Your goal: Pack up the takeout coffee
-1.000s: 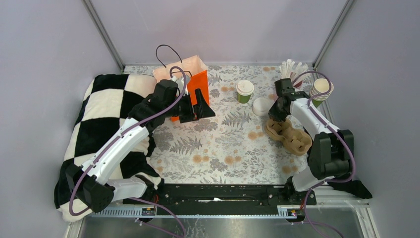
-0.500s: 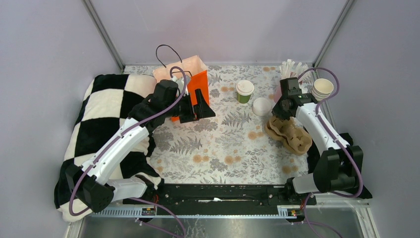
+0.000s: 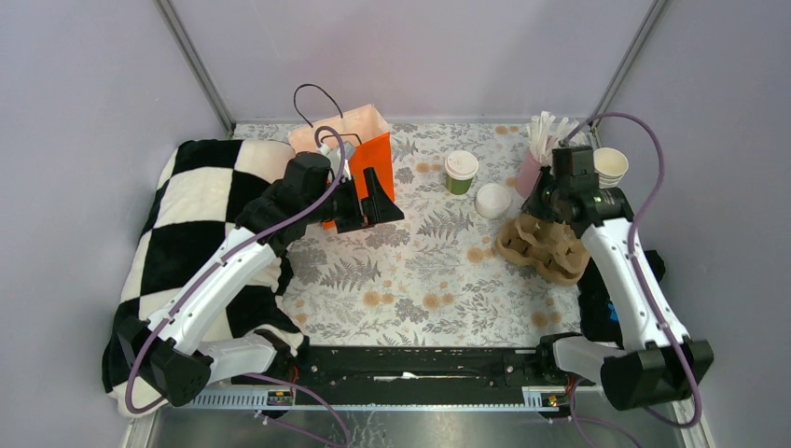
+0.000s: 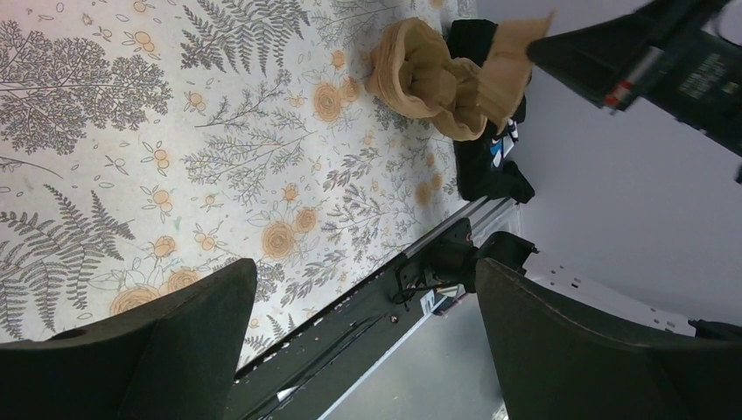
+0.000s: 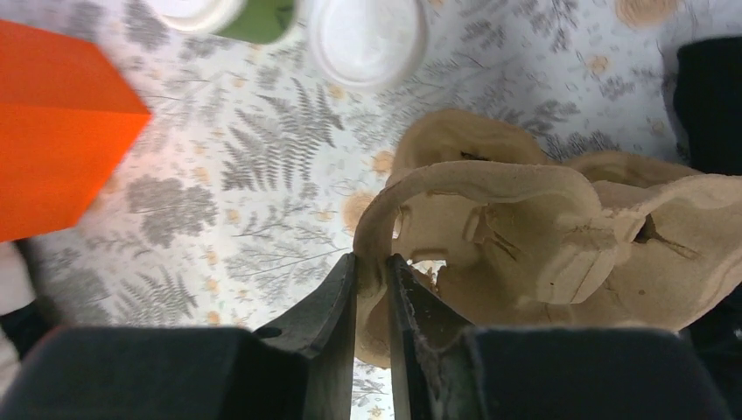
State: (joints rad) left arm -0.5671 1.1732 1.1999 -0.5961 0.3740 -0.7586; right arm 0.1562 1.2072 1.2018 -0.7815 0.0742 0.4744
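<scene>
Right of the takeout coffee [image 3: 460, 172], the right gripper [image 5: 372, 262] had swung onto the carrier [image 5: 525, 219], clamped on its rim. Loading looked closer.

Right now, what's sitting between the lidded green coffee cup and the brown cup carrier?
A white round lid sits between the coffee cup and the carrier, clearest in the top view.

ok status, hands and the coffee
Left hand open, empty, beside orange bag. Right hand shut on cup carrier rim. Takeout coffee upright, untouched. Loose white lid lying between coffee and carrier.
</scene>
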